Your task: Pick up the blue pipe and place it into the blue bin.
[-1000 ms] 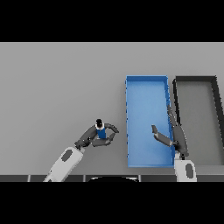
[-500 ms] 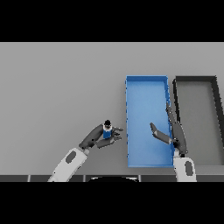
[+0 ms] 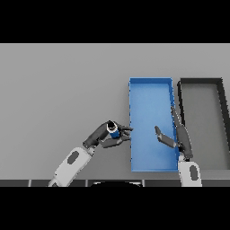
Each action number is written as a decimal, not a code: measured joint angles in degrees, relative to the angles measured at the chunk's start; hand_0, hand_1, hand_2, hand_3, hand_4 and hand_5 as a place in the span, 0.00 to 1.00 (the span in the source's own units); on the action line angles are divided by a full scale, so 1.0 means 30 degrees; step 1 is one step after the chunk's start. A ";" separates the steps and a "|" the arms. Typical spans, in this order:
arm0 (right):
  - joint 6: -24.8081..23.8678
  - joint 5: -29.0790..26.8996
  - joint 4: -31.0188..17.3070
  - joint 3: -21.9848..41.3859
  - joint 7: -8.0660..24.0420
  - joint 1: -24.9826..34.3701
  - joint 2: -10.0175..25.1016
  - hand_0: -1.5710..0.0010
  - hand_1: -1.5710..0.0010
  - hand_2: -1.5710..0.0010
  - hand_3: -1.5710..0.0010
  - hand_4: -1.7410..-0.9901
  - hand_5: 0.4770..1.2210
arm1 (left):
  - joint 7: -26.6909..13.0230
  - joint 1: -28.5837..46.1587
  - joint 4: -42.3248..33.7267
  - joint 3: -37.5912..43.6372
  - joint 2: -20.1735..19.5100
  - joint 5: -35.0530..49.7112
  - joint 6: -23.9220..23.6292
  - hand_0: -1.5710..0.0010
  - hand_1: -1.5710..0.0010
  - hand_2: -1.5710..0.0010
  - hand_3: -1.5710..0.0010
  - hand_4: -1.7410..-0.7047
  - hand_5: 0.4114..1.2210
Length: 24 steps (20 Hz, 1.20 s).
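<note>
The left hand has its fingers and thumb curled around the blue pipe, a short blue piece with a dark open end that points up and to the left. The pipe seems to be off the grey table, carried in the hand, though from above I cannot be sure how high it is. It is just beside the left wall of the blue bin, near the lower half of that wall, and the fingertips of the left hand almost reach the rim. The pipe is not yet over the inside of the bin. So I judge that the picking up is done and the carrying is nearly finished; what is left is to bring the pipe over the wall, let it go inside the bin and take the hand away. The right hand is over the right part of the blue bin, with straight fingers and the thumb spread out, holding nothing. To the right of the blue bin, just beside it, stands a dark bin, which has no part in this task.
</note>
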State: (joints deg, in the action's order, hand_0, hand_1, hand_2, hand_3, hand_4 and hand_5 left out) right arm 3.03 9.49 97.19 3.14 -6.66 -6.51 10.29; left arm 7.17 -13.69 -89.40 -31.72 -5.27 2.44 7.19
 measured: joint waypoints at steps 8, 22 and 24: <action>-0.2606 0.2128 0.2543 0.1087 -0.0996 -0.3980 -0.2225 1.00 1.00 1.00 1.00 0.80 0.22 | -0.1136 0.0032 -0.0502 0.0141 0.0425 -0.0450 0.0508 0.00 0.00 0.00 0.00 0.27 1.00; -0.0477 0.2867 1.0241 0.6557 0.1680 -1.0857 -0.4917 1.00 0.99 0.93 1.00 0.66 0.12 | -0.1386 0.0390 -0.0534 0.0477 0.1300 -0.1297 0.1632 0.00 0.00 0.00 0.00 0.26 1.00; 0.0322 0.2946 1.0521 0.6739 0.4291 -0.8404 -0.4996 1.00 0.99 0.94 1.00 0.64 0.11 | -0.1653 0.0303 -0.0785 0.0585 0.1335 -0.1551 0.1651 0.00 0.00 0.00 0.00 0.26 1.00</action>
State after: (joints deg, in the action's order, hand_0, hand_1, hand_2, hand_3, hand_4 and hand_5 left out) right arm 4.00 18.33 128.75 23.36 6.21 -31.72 -4.70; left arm 2.21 -12.78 -91.76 -29.96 -1.27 -2.21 12.15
